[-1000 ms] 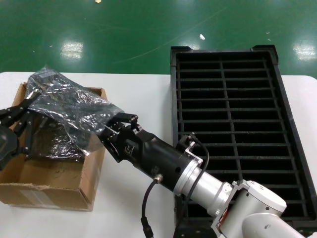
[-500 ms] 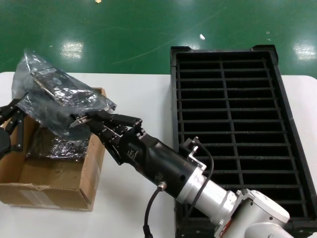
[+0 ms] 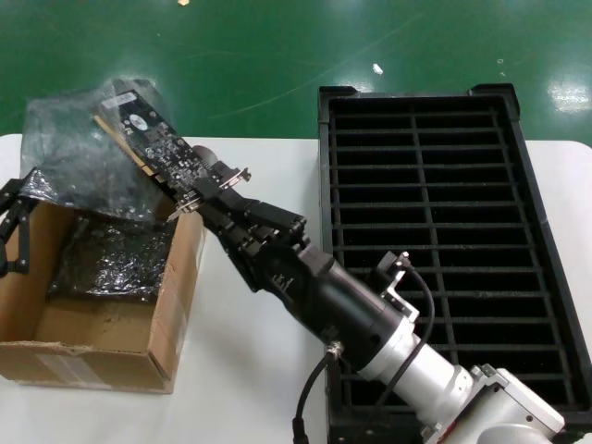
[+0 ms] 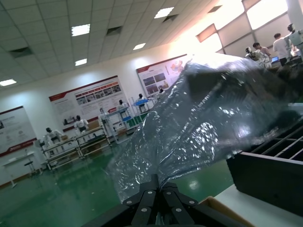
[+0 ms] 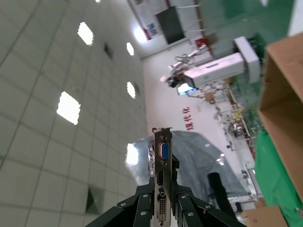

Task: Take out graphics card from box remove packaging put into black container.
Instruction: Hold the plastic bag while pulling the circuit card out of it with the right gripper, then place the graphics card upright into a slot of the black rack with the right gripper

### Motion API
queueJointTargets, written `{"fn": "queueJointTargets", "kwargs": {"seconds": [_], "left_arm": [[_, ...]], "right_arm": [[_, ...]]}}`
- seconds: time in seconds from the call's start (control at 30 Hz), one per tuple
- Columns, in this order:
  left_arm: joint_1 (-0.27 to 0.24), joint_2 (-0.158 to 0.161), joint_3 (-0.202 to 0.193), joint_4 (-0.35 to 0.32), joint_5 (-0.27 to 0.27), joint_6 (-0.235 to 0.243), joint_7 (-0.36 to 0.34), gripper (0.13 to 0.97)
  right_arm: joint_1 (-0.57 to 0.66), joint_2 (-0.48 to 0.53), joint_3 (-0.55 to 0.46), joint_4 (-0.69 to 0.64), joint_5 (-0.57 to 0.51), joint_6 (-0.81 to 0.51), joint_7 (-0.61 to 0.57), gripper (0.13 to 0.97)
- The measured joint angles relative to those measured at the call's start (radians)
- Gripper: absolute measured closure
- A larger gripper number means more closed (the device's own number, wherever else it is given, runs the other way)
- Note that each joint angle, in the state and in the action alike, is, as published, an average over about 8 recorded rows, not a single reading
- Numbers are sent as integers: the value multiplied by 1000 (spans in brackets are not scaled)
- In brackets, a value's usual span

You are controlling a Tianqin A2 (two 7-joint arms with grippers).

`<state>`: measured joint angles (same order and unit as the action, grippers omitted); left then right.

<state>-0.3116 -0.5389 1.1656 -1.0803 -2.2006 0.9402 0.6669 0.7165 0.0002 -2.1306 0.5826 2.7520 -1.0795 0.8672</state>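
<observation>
Head: right tool (image 3: 208, 190) is clamping the graphics card (image 3: 148, 153) by its bracket end, card slanting toward 10 o'clock, fully out of the crinkly packaging (image 3: 74, 157) above the box (image 3: 102, 356); black container (image 3: 546, 231) sitting at 3 o'clock.
Left wrist: left tool (image 4: 158, 196) is pinching the bag edge.
Right wrist: silver bracket with the blue port is standing between the closed fingers (image 5: 142, 201).

Our count of what shows

We see one graphics card (image 3: 153, 153), one brown box (image 3: 97, 319), one black container (image 3: 444, 231), two grippers, left (image 3: 14, 231) and right (image 3: 217, 199), and two shiny bags: one raised (image 3: 69, 162), one in the box (image 3: 106, 259).
</observation>
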Motion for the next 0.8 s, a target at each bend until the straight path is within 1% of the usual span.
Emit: {"fn": "queueJointTargets", "kwargs": {"seconds": [0.1,0.2,0.4,0.6,0.8], "left_arm": [[-16,-3,-2,25,-1,1,9,958],[-33,-6,-5,54,-5,7,19,958],[-72,-12,-10,126,-18,36,41,958],[-105,-15,-13,189,-32,69,59,958],[-132,-18,-12,246,-40,98,76,958]], "right_arm": [[0,7,29,0,-17,-31,-44,906],[-11,34,62,43,-57,-27,-78,906],[-71,137,126,245,-164,90,-81,906],[-132,233,176,438,-238,222,-11,906],[-181,306,196,558,-253,337,134,906]]}}
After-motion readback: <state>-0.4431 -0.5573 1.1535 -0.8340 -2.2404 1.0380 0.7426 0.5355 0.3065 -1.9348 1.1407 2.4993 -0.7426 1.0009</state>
